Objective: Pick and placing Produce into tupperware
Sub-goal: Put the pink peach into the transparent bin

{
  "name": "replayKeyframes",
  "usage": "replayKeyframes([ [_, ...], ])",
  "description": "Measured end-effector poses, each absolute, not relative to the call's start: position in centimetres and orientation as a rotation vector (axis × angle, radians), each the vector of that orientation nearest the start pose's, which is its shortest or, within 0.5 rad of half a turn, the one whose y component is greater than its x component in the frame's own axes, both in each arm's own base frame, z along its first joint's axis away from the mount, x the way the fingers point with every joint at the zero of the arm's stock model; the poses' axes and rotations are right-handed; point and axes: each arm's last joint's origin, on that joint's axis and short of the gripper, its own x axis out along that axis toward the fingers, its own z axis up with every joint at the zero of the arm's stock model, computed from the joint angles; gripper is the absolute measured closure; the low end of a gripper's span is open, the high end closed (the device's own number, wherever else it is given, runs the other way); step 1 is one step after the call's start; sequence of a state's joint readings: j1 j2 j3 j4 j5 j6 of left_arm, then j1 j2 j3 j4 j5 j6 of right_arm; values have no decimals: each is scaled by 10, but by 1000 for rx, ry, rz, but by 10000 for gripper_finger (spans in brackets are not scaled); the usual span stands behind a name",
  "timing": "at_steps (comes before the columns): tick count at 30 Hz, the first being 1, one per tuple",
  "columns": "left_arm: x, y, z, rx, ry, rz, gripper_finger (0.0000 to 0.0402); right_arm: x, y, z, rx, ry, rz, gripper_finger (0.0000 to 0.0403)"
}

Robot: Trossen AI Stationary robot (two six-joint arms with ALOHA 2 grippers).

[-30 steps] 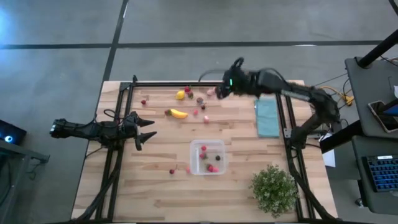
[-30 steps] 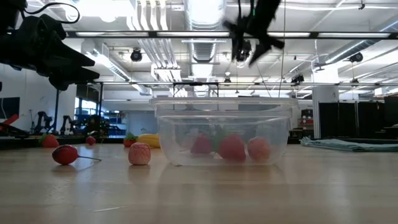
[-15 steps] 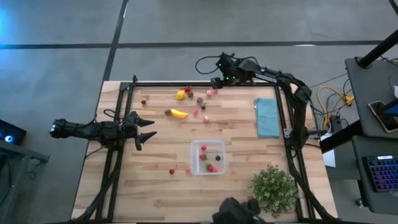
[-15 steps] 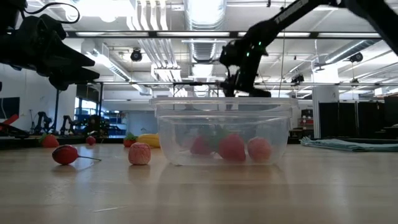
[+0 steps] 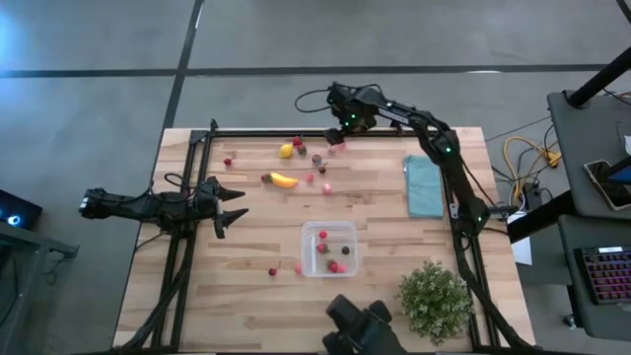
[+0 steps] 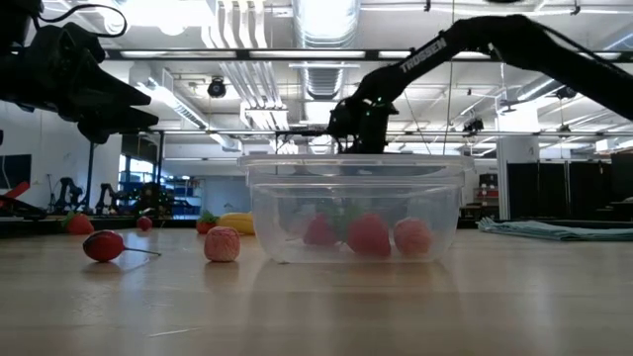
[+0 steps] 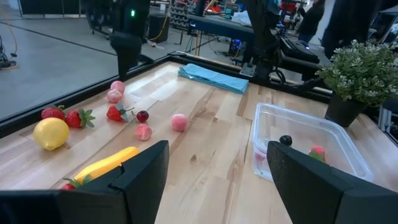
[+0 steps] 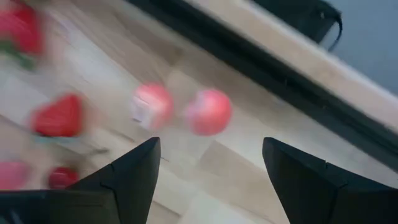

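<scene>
The clear tupperware (image 5: 329, 248) (image 6: 356, 208) (image 7: 305, 146) stands on the table near its near-middle, with a few red, pink and dark pieces inside. Loose produce lies toward the far edge: a banana (image 5: 284, 180), a lemon (image 5: 286, 151), strawberries (image 7: 115, 113) and two pink pieces (image 8: 208, 112) (image 5: 335, 146). My right gripper (image 5: 340, 126) (image 8: 211, 142) is open and hovers over those pink pieces by the far rail, touching nothing. My left gripper (image 5: 232, 204) (image 7: 217, 146) is open and waits above the table's left side.
A folded teal cloth (image 5: 424, 185) lies on the right side and a bushy potted plant (image 5: 434, 301) stands at the near right corner. Black frame rails (image 5: 276, 131) run along the far and side edges. A dark shape (image 5: 360, 325) shows beyond the near edge.
My right gripper has swung toward the far edge and slightly left, and has come down to just above the pink pieces by the far rail. The dark shape has come into view at the near edge. The produce and the tupperware have stayed put.
</scene>
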State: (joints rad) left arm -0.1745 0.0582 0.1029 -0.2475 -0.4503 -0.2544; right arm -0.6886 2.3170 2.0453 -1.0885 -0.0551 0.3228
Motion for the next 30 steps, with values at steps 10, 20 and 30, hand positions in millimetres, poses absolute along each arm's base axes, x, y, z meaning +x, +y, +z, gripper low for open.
replayKeyframes([
  [10, 91, -3, 171, -189, 157, 297, 143, 370, -298, 178, 737, 1261, -663, 143],
  [20, 91, -3, 171, -189, 157, 298, 143, 365, -309, 171, 718, 1262, -649, 180],
  [30, 91, -3, 171, -189, 158, 297, 143, 371, -314, 165, 710, 1204, -642, 184],
])
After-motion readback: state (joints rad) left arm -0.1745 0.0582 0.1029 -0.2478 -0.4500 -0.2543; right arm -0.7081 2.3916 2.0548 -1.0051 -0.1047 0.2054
